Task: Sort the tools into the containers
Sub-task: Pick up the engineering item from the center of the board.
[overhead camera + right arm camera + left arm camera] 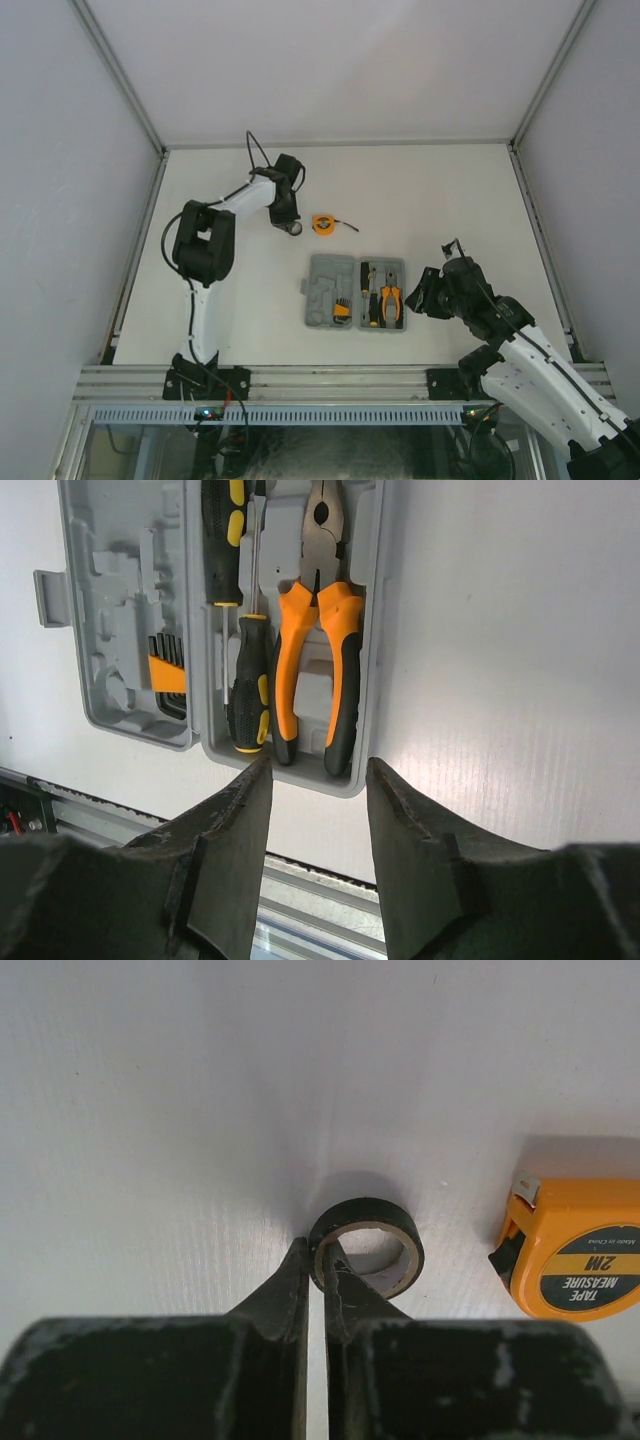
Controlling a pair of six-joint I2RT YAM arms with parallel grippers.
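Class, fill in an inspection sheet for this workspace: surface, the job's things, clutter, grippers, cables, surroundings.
Surface: white table, bare parts look clean.
Job's things: grey tool case lies open, holding pliers, two screwdrivers and a hex-key set; orange tape measure and black tape roll lie outside it on the table.
Clutter: nothing seen.
Grippers: left gripper pinches the tape roll's wall; right gripper open, empty, by the case's right edge.
Cables: black cable loops above the left arm.
Surroundings: white walls, metal rail at the near edge.
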